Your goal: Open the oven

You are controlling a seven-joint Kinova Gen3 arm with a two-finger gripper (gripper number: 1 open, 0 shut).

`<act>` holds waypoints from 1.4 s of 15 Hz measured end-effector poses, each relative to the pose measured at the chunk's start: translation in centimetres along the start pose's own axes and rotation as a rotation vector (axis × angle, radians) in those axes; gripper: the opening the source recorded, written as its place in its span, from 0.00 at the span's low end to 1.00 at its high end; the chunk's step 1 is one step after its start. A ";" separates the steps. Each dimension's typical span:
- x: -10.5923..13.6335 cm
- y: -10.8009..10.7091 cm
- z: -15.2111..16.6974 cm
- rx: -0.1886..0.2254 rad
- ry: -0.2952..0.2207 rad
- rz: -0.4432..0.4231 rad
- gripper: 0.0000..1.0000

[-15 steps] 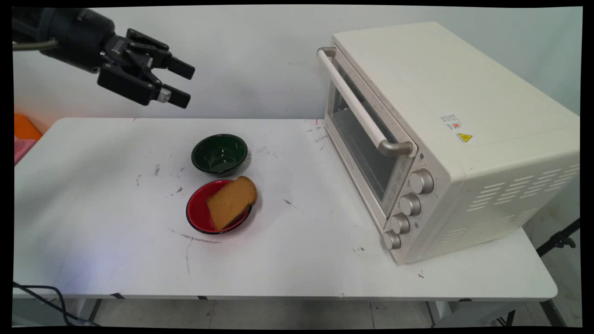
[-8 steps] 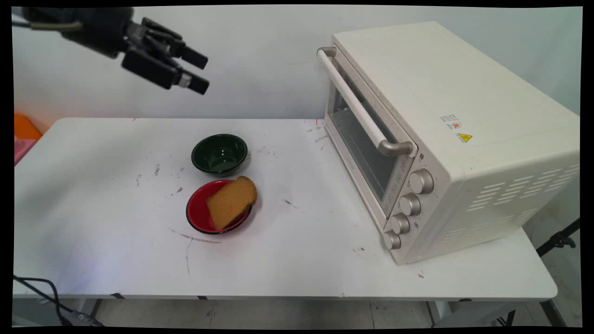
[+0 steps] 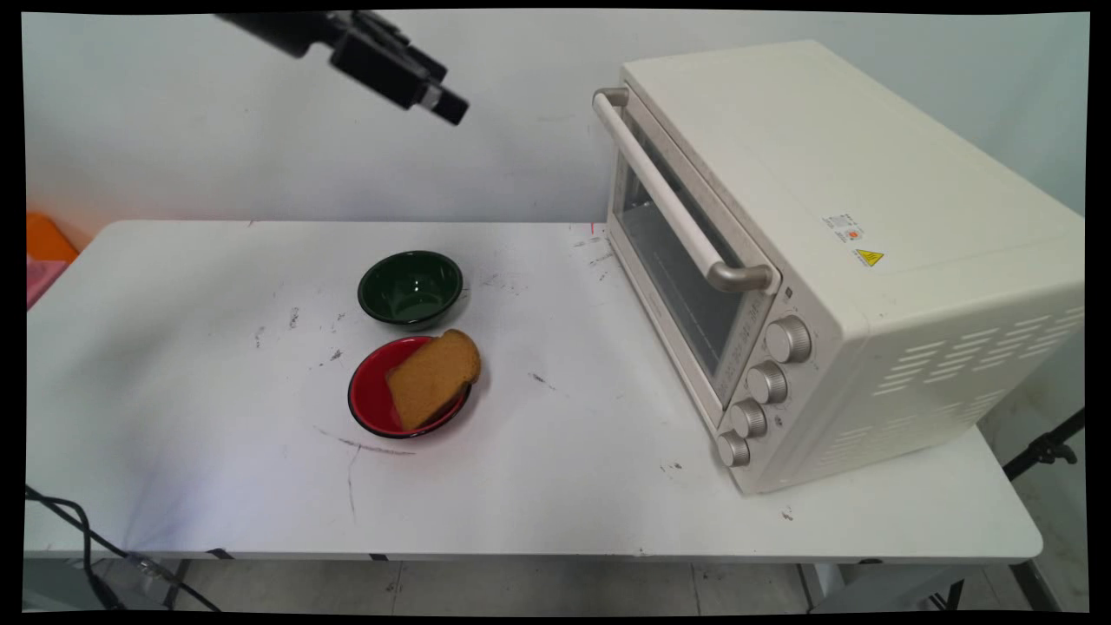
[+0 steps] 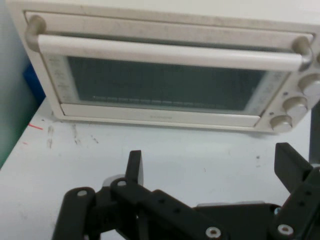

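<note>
My black gripper [image 3: 441, 87] hangs high near the picture's top, above the table's far side, pointing right toward the toaster oven [image 3: 833, 260]. It is open and holds nothing; in the hand view the gripper [image 4: 212, 167] has its two fingers set wide apart. The oven [image 4: 165, 80] fills the upper part of the hand view, door shut, with its long handle [image 4: 170, 52] across the top. The handle [image 3: 673, 204] is the part nearest to me. Below on the table, a slice of brown bread [image 3: 432, 378] leans in a red bowl [image 3: 369, 399]. An empty dark green bowl [image 3: 410, 286] stands just behind it.
The oven's knobs [image 3: 764, 382] line its right front side. An orange object [image 3: 48, 239] lies beyond the white table's [image 3: 174, 391] left edge. Black cables [image 3: 78, 538] hang at the near left corner. A black stand [image 3: 1046, 447] shows past the right edge.
The gripper has climbed and travelled right, from the upper left toward the oven. Bowls, bread and oven have stayed put.
</note>
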 end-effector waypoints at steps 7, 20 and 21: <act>4.5 -0.4 4.4 0.039 -0.056 -0.009 1.00; 12.3 -0.7 13.6 0.029 -0.131 0.052 1.00; 12.6 -0.7 14.1 0.026 -0.137 0.057 1.00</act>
